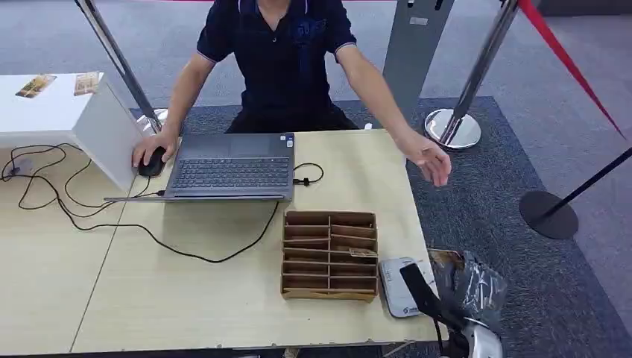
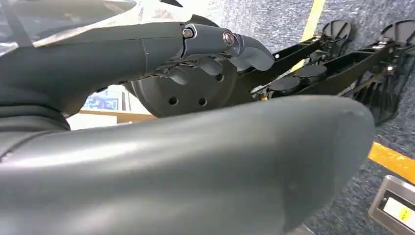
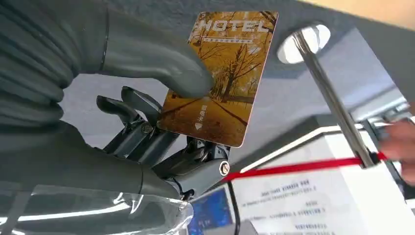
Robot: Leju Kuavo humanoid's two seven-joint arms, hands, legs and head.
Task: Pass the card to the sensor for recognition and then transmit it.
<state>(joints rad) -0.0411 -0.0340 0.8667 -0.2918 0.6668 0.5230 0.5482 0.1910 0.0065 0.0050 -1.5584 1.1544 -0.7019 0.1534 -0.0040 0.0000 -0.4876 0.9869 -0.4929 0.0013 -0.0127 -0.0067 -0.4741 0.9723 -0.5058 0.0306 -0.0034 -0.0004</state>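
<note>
Your right robot hand (image 3: 161, 127) has the card (image 3: 225, 73) pinched between its thick thumb, pressed on the printed face, and the darker fingers behind it; the hold looks firm and the card stands clear of everything else. The left robot hand (image 2: 215, 54) holds nothing: its fingers are open and nearly straight, hanging low over the carpet.

Taking the sensor (image 1: 402, 287) as your landmark, a white pad at the near right corner of the worktop (image 1: 186, 298): the right robot hand and card sit just beside and slightly nearer to you than it, at the worktop's edge. I judge the pick-up done. Whether the card has been read I cannot tell from these views, so treat recognition as open, and the handover is certainly left.

Largest to smallest from the sensor: the person (image 1: 283, 60) sits across the worktop beyond it, one hand (image 1: 428, 160) stretched out toward your side, apparently ready to receive. The laptop (image 1: 231, 168) lies farther off on the person's side. The wooden card rack (image 1: 328, 253) is just beside the sensor.
</note>
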